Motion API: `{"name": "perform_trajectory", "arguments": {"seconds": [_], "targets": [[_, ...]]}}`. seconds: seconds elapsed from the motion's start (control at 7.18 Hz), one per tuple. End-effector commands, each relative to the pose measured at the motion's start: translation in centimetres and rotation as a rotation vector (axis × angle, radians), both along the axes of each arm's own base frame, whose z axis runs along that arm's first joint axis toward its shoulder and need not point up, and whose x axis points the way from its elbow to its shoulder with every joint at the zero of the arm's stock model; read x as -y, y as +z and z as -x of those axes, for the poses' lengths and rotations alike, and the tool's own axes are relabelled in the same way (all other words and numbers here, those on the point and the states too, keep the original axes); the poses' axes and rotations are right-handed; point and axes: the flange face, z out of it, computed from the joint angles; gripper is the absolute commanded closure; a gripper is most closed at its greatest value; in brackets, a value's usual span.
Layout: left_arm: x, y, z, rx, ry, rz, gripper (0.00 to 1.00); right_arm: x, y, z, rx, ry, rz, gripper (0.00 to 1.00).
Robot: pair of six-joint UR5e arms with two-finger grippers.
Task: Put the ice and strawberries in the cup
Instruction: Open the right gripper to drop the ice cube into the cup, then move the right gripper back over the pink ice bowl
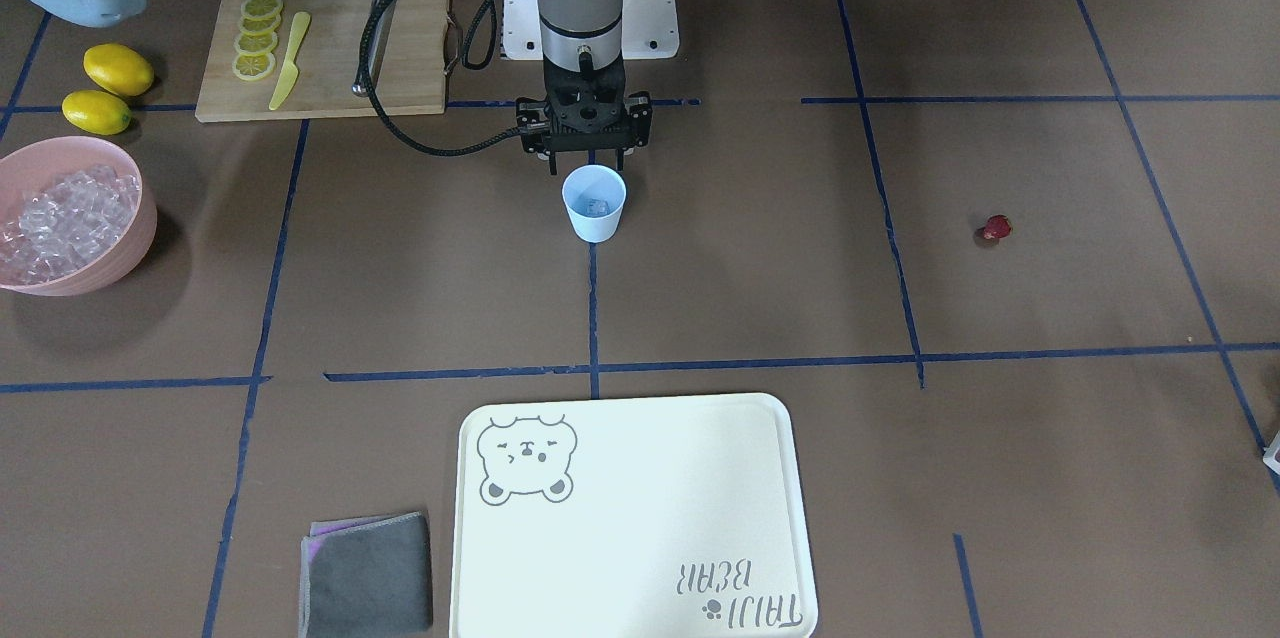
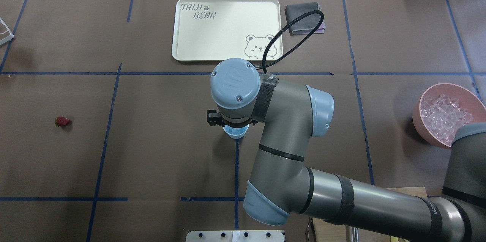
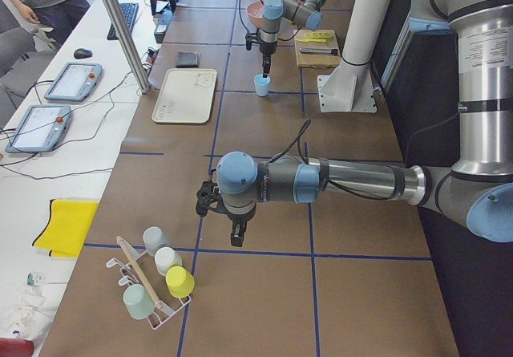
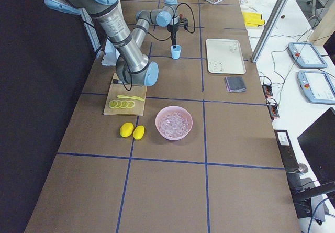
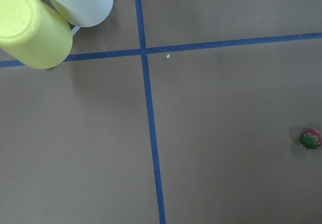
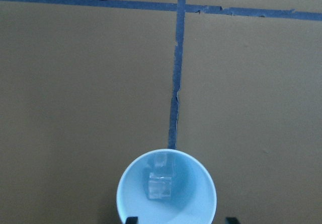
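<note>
The right tool (image 1: 585, 161) is hovering spread open just above the cup (image 1: 594, 208), with one ice cube (image 6: 160, 186) lying inside. Rising straight up is looking wisest, avoiding clipping the rim.

The grey tubular right arm (image 2: 288, 147) has pale-blue round joint caps (image 2: 235, 82) with small screws, and black bands. A black looping cable (image 2: 322, 16) leaves its wrist. The right gripper (image 1: 586, 164) is black.

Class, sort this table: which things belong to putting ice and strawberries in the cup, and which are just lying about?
For the job: cup, ice, pink bowl, strawberry.
Lying about: lemons, cutting board, lemon slices, yellow knife, tray, grey cloth.
</note>
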Motion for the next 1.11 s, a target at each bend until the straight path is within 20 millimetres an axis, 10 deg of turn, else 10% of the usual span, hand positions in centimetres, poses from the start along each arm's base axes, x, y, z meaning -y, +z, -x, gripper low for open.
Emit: {"name": "perform_trajectory", "arguments": {"seconds": [0.0,0.97], "targets": [[0.0,0.0,-0.1,0.0,0.002,0.001,0.0,2.8,0.9,-2.7,-0.003,0.029,0.006,0.01],[-0.1,0.0,-0.1,0.0,0.003,0.0,0.0,9.0,22.3,-36.6,-0.044,-0.243,-0.156,0.01]]}}
